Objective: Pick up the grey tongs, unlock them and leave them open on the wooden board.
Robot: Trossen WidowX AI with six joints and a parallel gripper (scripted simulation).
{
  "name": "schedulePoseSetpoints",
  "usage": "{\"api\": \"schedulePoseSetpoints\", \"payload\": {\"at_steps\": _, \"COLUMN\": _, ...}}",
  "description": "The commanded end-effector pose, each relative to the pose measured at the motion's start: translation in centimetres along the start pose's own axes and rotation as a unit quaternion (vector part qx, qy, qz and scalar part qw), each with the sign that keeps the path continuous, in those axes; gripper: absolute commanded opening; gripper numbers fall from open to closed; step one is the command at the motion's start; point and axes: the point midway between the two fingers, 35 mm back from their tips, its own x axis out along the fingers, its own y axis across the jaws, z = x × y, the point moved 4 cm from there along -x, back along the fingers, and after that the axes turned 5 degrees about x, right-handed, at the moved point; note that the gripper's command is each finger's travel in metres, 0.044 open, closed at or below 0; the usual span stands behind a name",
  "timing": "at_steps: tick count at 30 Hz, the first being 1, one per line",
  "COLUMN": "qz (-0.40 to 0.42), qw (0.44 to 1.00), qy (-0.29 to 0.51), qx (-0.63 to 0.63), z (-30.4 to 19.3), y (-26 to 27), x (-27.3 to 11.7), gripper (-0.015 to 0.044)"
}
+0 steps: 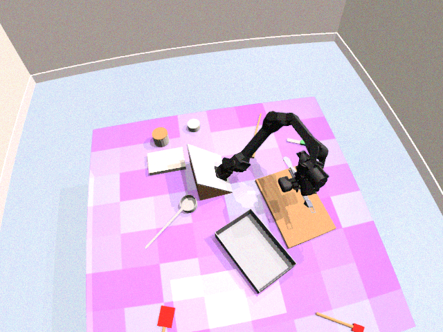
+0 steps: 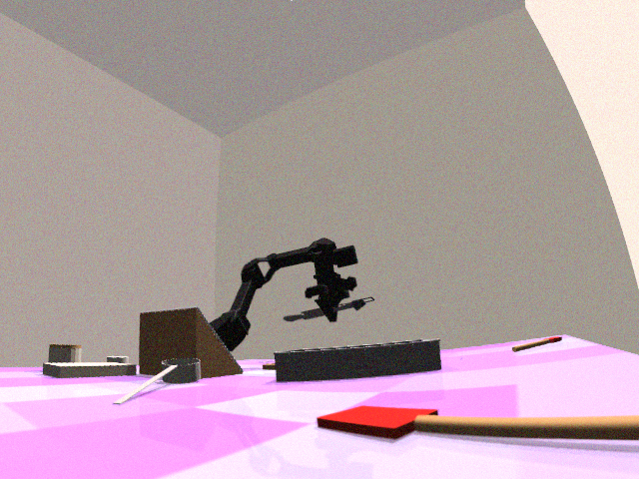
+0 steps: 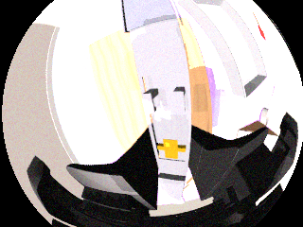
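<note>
My gripper (image 2: pixel 331 315) (image 3: pixel 165 125) is shut on the grey tongs (image 1: pixel 288 163) (image 2: pixel 309 311) (image 3: pixel 163 61), gripping them between their two ends. It holds them in the air above the wooden board (image 1: pixel 307 232) (image 3: pixel 201 95). In the exterior view the tongs slant gently, with the looped end higher at the right and the flat, rounded end lower at the left. I cannot tell whether they are locked; the arms look close together. The roasting tin (image 1: pixel 255 250) (image 2: pixel 355 363) stands beside the board with nothing in it. In the top view the hand hides the middle of the tongs.
A wedge-shaped block (image 1: pixel 205 171) (image 2: pixel 168 340) stands by the arm's base. A ladle (image 1: pixel 164 227), a pale box (image 1: pixel 164 160), a jar (image 1: pixel 160 137) and a white pot (image 1: pixel 193 124) lie around it. A green-and-white utensil (image 1: pixel 295 141) is behind the board. Red-headed tools (image 1: pixel 166 316) (image 2: pixel 378 418) lie in front.
</note>
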Motion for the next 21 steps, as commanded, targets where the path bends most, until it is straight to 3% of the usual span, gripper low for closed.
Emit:
{"api": "schedulePoseSetpoints", "payload": {"at_steps": 1, "qz": 0.015, "qw": 1.0, "qy": 0.015, "qx": 0.006, "z": 0.3, "y": 0.3, "x": -0.2, "gripper": -0.015}}
{"api": "schedulePoseSetpoints", "payload": {"at_steps": 21, "qz": 0.008, "qw": 1.0, "qy": 0.022, "qx": -0.006, "z": 0.5, "y": 0.3, "x": 1.6, "gripper": -0.015}}
